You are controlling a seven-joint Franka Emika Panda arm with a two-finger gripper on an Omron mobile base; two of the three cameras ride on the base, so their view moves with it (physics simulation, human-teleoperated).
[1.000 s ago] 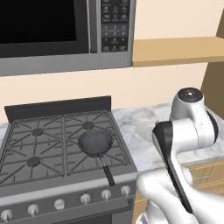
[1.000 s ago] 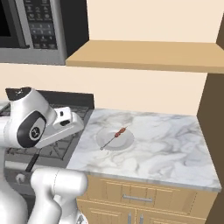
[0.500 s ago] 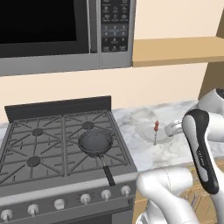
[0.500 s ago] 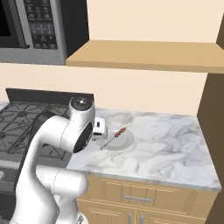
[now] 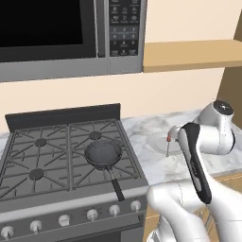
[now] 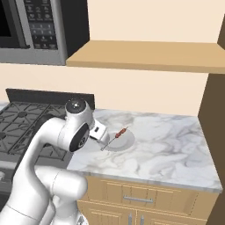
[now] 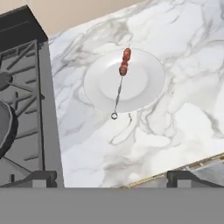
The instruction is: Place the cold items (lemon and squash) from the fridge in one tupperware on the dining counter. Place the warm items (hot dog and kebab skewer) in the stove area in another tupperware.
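Half the plate (image 5: 158,142) behind arm

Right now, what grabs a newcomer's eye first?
The skewer, red chunks at one end, lying across a white plate on the marble counter right of the stove. The open gripper hangs above it, holding nothing. On the stove, a dark pan sits on the front right burner, under the microwave.

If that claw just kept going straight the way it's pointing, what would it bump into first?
Probably the marble counter just short of the white plate, or the plate with the kebab skewer on it. The gripper is open and looks down at them with nothing between; exactly where it would land is hard to judge.
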